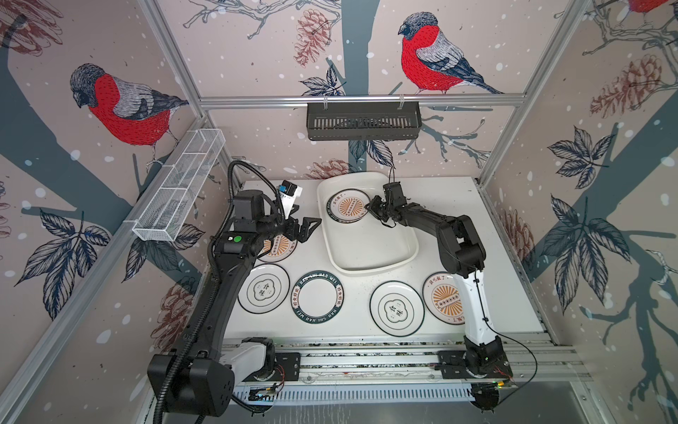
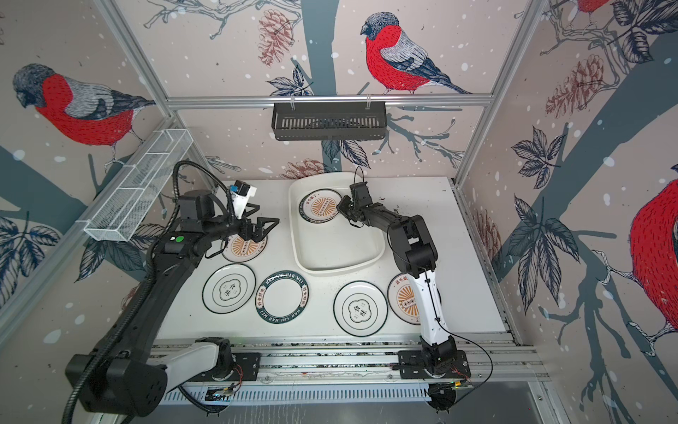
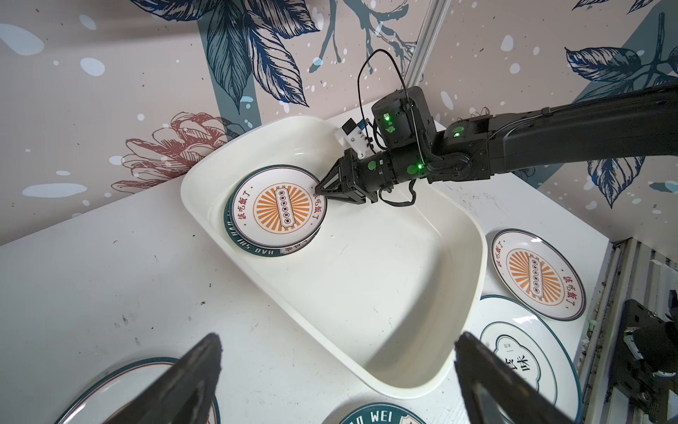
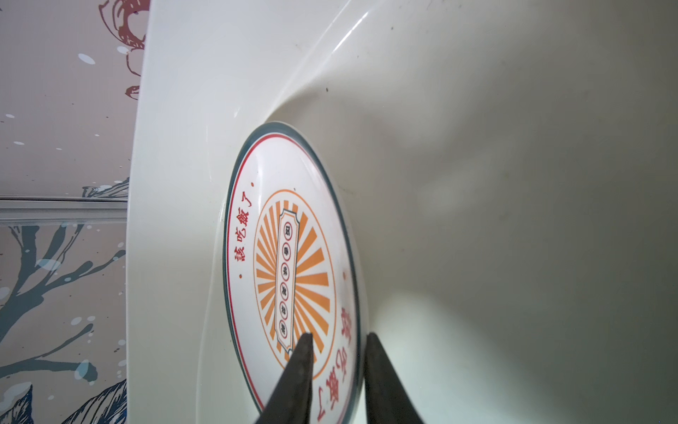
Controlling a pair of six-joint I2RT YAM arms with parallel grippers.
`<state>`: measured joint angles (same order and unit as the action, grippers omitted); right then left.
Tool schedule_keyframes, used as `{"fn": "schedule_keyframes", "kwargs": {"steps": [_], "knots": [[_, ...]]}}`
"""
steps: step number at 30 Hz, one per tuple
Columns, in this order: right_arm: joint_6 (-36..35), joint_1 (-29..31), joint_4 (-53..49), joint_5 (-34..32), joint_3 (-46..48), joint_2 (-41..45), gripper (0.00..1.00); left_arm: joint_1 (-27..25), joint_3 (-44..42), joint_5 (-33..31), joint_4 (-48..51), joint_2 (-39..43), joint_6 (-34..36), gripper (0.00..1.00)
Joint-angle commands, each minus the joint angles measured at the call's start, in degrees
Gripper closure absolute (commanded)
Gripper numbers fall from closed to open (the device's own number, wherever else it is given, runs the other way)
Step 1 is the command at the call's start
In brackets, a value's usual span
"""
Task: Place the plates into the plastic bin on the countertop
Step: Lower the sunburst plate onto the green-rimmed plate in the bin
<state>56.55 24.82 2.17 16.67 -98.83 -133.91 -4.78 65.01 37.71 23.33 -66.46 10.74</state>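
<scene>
My right claw (image 1: 371, 210) reaches into the large cream-white plastic bin (image 1: 368, 244), which sits toward the back of the flat white speckled tabletop (image 1: 495, 257). Its tips are at the right edge of a round white plate with an orange sunburst centre (image 1: 347, 206). That plate lies flat in the far left part of the bin, on top of a second plate with a dark-green lettered rim (image 3: 257, 246), whose edge peeks out from under it in the left wrist view. In the right wrist view my two fingers (image 4: 302, 370) stand a narrow gap apart. One is over the plate's face and the other just outside its rim. I cannot tell whether they press on the plate.

My left claw (image 1: 307, 228) hangs wide open with nothing in it, just left of the bin and over the edge of another orange sunburst plate (image 1: 276, 251).

Four more plates lie flat along the front of the tabletop, outside the bin. From the left they are a white plate with a thin dark rim and central emblem (image 1: 263, 293), a dark-green lettered-rim plate (image 1: 317, 298), a second emblem plate (image 1: 397, 308), and a third sunburst plate (image 1: 442, 298) partly hidden behind my right arm.
</scene>
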Motion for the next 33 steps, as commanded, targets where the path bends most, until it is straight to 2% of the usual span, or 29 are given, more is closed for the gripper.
{"fn": "schedule_keyframes", "kwargs": {"steps": [1,33], "knots": [[-1.3,0.2,-0.4,-0.6,-0.1,0.8,0.74,-0.2,-0.1,1.6,-0.9,0.5,-0.2,0.02],[-3.6,1.6,-3.2,-1.2,0.8,2.4,0.72,-0.3,-0.4,1.6,-0.9,1.2,-0.3,0.02]]}}
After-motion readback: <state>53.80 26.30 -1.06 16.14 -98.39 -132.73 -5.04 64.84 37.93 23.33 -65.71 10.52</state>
